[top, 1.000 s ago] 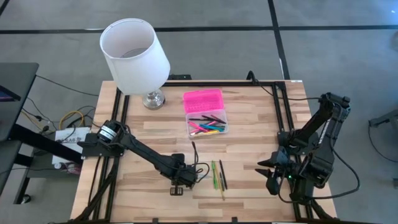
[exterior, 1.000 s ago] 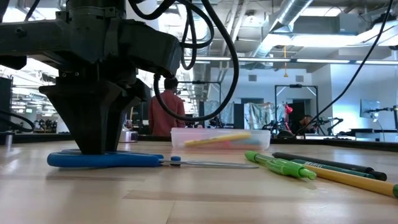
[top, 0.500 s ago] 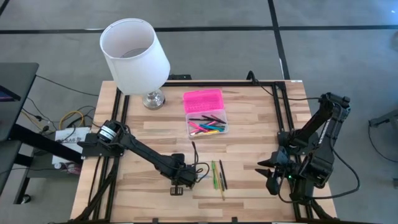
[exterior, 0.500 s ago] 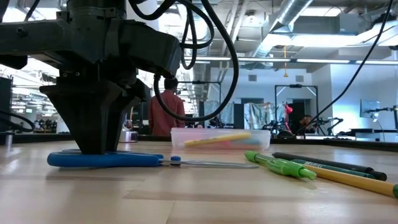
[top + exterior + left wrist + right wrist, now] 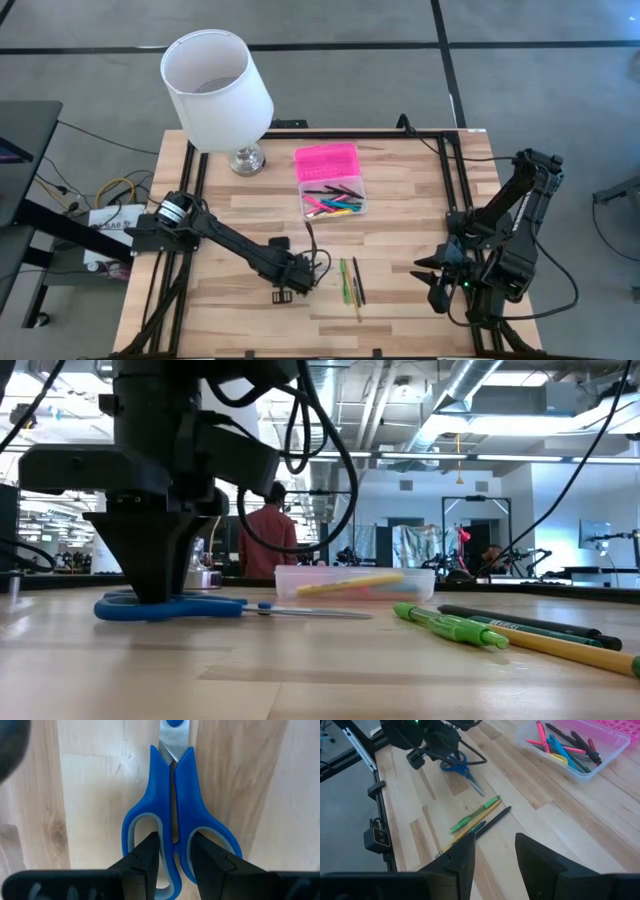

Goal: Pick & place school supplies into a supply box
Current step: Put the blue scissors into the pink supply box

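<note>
Blue-handled scissors lie level on the light wood table, blades pointing toward its right edge. My left gripper stands over the handle end, pointing down, shut on it; in the high view the gripper hides the scissors. A green marker, a yellow pencil and a dark pen lie side by side on the table to the right. The supply box, a clear base with several pens and its pink lid lying open behind, sits farther back. My right gripper hovers open over the table's right side, holding nothing. My left gripper comes from above, fingers pointing down, one finger in each handle loop. It pinches the loops' inner bars between the two fingers. The scissors stay level at the table top; whether they have left it I cannot tell.
A white lampshade on a metal foot stands at the far left corner. Black frame rails run along the table's sides. A person stands in the room beyond. Bare wood lies between the pens and my right arm.
My left gripper has shifted slightly toward the far edge, still shut on the scissors. The scissors have gone with it and now sit a little farther from the near edge.
</note>
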You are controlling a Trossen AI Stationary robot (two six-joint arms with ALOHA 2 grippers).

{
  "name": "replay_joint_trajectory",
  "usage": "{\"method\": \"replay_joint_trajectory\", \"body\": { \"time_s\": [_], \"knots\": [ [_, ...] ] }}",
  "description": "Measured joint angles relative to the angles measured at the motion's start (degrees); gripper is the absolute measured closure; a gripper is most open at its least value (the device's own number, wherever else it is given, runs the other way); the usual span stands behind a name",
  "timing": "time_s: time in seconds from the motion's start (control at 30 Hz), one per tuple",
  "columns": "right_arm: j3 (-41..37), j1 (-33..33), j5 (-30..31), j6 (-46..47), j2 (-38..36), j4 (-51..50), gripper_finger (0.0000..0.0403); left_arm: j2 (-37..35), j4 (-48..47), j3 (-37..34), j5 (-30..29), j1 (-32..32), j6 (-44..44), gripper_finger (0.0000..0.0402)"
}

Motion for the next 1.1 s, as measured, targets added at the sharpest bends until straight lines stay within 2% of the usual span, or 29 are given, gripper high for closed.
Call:
{"method": "replay_joint_trajectory", "body": {
  "time_s": [0.27, 0.57, 0.87, 1.1],
  "knots": [
    [0.00, 0.01, 0.00, -0.04, 0.00, -0.01, 0.0272, -2.31, 0.56, 0.09, 0.71, -0.02, -2.70, 0.0312],
    [0.00, 0.00, 0.02, -0.14, 0.00, -0.21, 0.0272, -9.51, 1.09, 0.22, -4.30, 2.92, -5.42, 0.0312],
    [0.00, 0.00, 0.04, -0.11, -0.02, -0.09, 0.0272, -11.17, 4.43, 0.24, -6.11, 13.40, -6.20, 0.0312],
    [0.00, 0.01, 0.07, -0.04, -0.01, -0.02, 0.0272, -11.17, 13.55, 0.28, -6.04, 23.62, 1.28, 0.0312]
  ]
}}
